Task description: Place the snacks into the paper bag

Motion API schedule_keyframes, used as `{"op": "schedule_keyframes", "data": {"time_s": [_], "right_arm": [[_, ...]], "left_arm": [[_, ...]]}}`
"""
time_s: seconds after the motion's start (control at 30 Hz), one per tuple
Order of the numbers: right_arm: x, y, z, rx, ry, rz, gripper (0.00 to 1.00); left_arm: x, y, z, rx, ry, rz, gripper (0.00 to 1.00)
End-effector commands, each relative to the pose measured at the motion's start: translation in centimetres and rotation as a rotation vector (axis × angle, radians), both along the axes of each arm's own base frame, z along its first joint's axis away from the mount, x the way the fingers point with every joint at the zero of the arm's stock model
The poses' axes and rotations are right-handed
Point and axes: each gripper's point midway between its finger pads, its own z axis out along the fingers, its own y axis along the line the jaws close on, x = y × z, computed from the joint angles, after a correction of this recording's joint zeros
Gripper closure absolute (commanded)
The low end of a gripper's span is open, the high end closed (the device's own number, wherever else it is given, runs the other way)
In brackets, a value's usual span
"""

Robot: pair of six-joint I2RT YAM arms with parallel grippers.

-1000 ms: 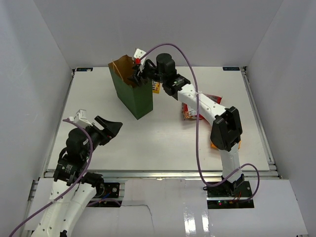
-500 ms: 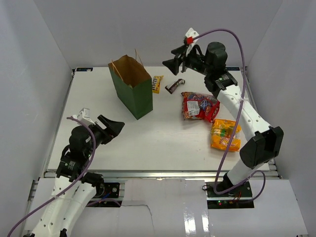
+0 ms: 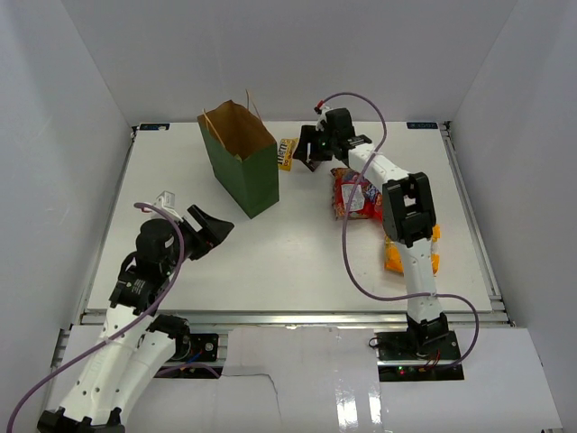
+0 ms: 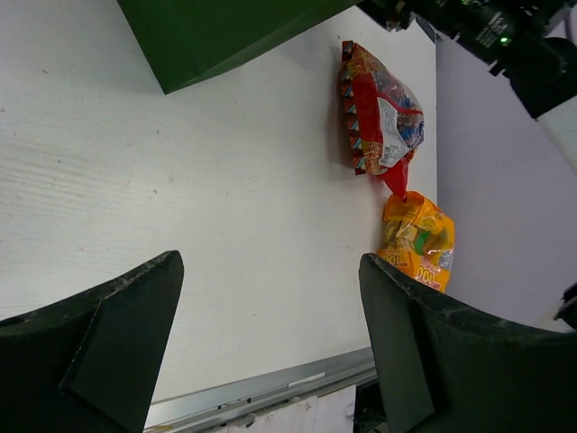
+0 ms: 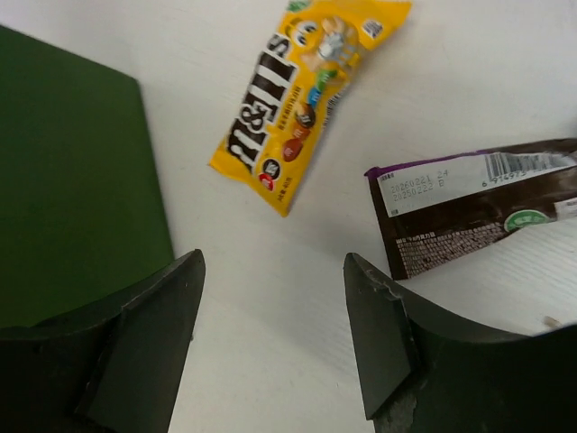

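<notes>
Being partly open and empty, the right jaws should be lowered squarely over the yellow packet, upper centre.

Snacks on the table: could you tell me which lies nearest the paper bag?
The yellow packet, right beside the paper bag; the brown bar lies farther right.

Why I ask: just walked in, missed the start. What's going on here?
The right robot arm is loading snacks into the green paper bag. The right gripper, open and empty, hovers low between the yellow packet and the dark brown bar, beside the bag. The left gripper hangs open near the front. The red bag and orange bag lie on the table.
</notes>
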Motion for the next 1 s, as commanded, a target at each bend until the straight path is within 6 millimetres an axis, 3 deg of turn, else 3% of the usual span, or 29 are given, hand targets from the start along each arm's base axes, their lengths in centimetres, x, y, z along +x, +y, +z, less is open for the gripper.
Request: {"op": "schedule_keyframes", "data": {"time_s": [0.0, 0.03, 0.07, 0.33, 0.53, 0.57, 0.73, 0.9, 0.97], "right_arm": [[2.1, 1.9, 4.1, 0.089, -0.070, -0.052, 0.31], [2.7, 2.2, 4.4, 0.097, -0.088, -0.057, 0.31], [3.3, 2.3, 2.8, 0.093, -0.077, -0.057, 0.31], [6.5, 3.4, -0.8, 0.090, -0.145, -0.097, 0.33], [9.2, 4.0, -1.3, 0.163, -0.206, -0.200, 0.38], [9.8, 4.4, -0.2, 0.183, -0.233, -0.209, 0.38], [9.2, 5.9, -2.8, 0.175, -0.202, -0.198, 0.39], [8.0, 5.5, -6.8, 0.149, -0.106, -0.225, 0.43], [7.6, 5.5, -7.5, 0.138, -0.097, -0.216, 0.47]], "left_arm": [[0.0, -0.3, 1.7, -0.031, -0.027, -0.007, 0.10], [0.1, -0.4, 1.6, -0.037, -0.020, -0.002, 0.10], [0.1, -0.3, 1.5, -0.043, -0.014, 0.004, 0.10], [0.1, -0.4, 0.5, -0.082, 0.030, 0.030, 0.10], [0.4, -0.9, 0.2, -0.082, 0.065, 0.011, 0.10], [0.4, -1.0, 0.2, -0.082, 0.069, 0.008, 0.10], [0.7, -1.1, 0.7, -0.089, 0.072, 0.011, 0.10], [0.2, -0.8, 1.3, -0.115, 0.054, 0.031, 0.10], [0.0, -0.7, 1.6, -0.119, 0.046, 0.033, 0.10]]}}
